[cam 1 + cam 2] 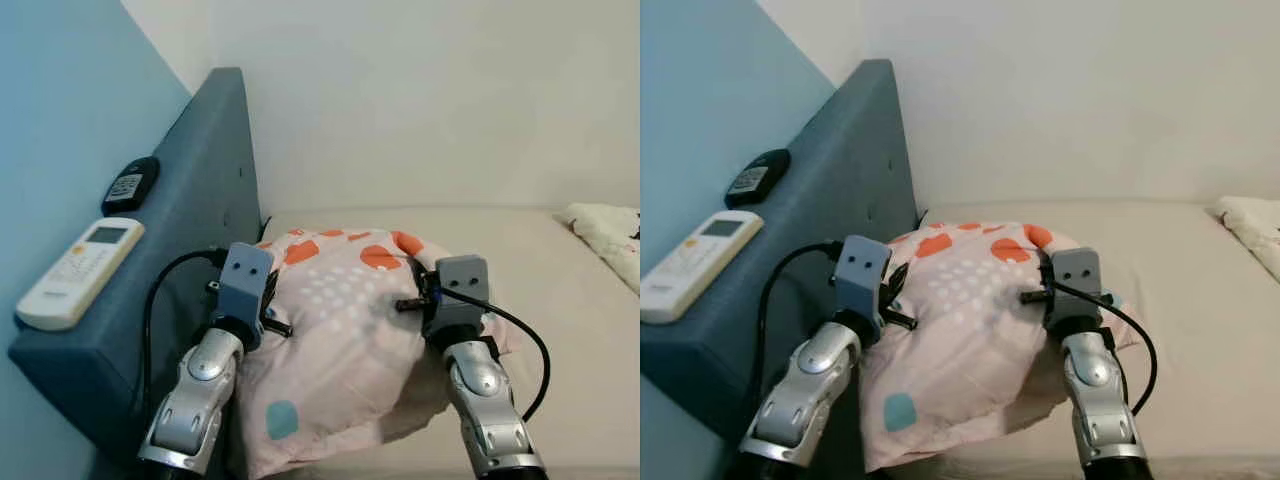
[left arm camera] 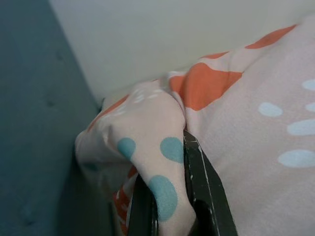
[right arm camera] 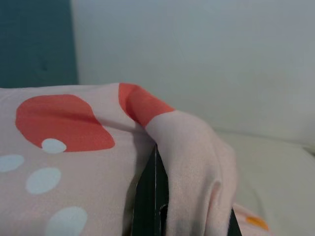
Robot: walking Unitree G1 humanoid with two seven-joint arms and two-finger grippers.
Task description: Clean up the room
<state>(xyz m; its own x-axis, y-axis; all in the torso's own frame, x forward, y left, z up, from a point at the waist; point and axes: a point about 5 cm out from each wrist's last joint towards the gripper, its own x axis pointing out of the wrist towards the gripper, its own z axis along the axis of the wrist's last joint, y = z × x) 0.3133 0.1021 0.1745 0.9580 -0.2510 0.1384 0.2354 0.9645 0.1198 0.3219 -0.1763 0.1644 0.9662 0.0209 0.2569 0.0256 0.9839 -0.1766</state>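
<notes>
Pink pillow (image 1: 340,330) hangs above the bed (image 1: 560,330) by the headboard (image 1: 200,180), its corners pinched in the left gripper (image 2: 170,216) and right gripper (image 3: 189,216). Both seem clamped on cloth, though the fingertips are buried; lower evenly and set it square against the headboard.

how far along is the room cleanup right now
Partway. In hand: the left gripper and right gripper each pinch a fold of the spotted pillow, which hangs above the bed beside the blue headboard. Left, as far as can be judged: placing the pillow, and maybe the crumpled cloth at the bed's right edge. Two remotes lie on the headboard ledge.
</notes>
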